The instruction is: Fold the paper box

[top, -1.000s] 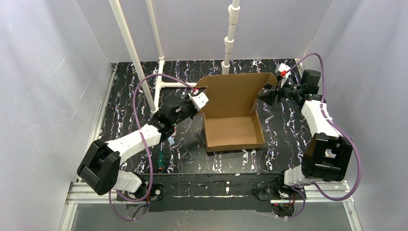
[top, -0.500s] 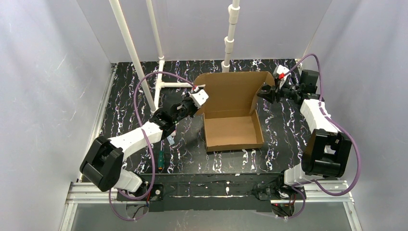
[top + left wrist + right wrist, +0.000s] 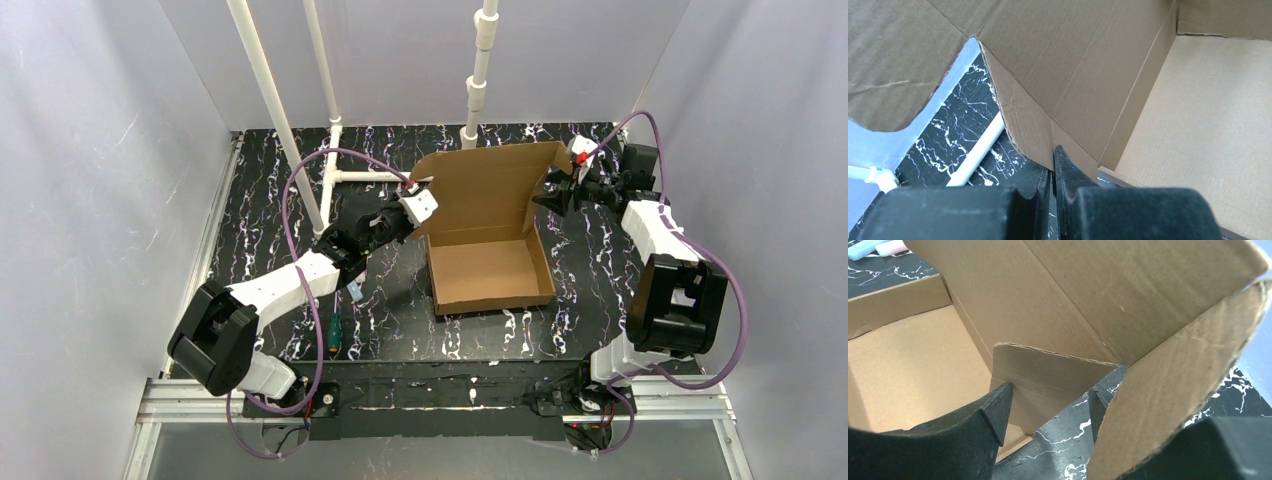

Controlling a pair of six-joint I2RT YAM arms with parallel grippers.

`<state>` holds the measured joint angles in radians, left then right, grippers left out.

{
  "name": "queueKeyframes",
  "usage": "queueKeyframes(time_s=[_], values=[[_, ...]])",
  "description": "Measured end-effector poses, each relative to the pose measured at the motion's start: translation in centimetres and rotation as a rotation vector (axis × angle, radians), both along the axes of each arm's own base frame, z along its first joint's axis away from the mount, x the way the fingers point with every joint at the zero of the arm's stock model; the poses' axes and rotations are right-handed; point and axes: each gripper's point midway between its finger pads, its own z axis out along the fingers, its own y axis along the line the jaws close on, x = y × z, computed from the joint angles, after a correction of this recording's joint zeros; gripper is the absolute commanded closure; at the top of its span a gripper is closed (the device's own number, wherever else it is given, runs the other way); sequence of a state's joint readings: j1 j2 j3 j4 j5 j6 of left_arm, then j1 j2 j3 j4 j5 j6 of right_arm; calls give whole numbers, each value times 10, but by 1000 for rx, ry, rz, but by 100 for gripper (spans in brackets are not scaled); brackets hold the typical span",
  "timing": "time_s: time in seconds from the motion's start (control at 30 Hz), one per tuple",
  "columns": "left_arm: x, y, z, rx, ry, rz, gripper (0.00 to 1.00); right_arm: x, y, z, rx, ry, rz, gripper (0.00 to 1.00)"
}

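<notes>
The paper box (image 3: pixel 490 270) is a brown cardboard tray in the middle of the table, with its lid panel (image 3: pixel 490 185) raised at the back. My left gripper (image 3: pixel 424 210) is at the lid's left corner. In the left wrist view it (image 3: pixel 1053 166) is shut on the lower edge of the left side flap (image 3: pixel 1023 120). My right gripper (image 3: pixel 552 197) is at the lid's right corner. In the right wrist view it (image 3: pixel 1048 412) is open, with a small corner flap (image 3: pixel 1048 372) standing between its fingers and touching the left one. A larger side flap (image 3: pixel 1178 375) hangs in front of the right finger.
White plastic pipes (image 3: pixel 330 178) stand and lie at the back left, close to the left arm. A green-handled screwdriver (image 3: pixel 332 333) lies on the black marbled table (image 3: pixel 260 190) near the left arm. Grey walls close in on both sides.
The lid panel has risen and the tray has slid slightly right. The right gripper has moved in toward the lid's right corner, its jaws narrowing slightly. The left grip is unchanged.
</notes>
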<state>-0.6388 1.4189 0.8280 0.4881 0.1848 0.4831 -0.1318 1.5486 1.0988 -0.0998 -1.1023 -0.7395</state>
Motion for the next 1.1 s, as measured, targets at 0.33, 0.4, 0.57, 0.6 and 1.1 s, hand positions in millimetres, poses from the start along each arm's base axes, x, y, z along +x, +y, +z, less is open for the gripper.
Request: queueKeyframes(time_s=[0.33, 0.4, 0.57, 0.6, 1.1], values=[[-3, -5, 3, 23, -42, -53, 100, 14, -1, -7, -30, -16, 119, 20], [-3, -5, 3, 26, -46, -60, 100, 15, -1, -11, -46, -18, 146, 20], [-4, -6, 3, 31, -47, -72, 100, 7, 0, -19, -70, -10, 230, 27], [-4, -6, 3, 31, -47, -70, 100, 4, 1, -20, -72, -13, 248, 30], [6, 10, -5, 30, 5, 34, 100, -51, 17, -1, -47, -26, 386, 47]])
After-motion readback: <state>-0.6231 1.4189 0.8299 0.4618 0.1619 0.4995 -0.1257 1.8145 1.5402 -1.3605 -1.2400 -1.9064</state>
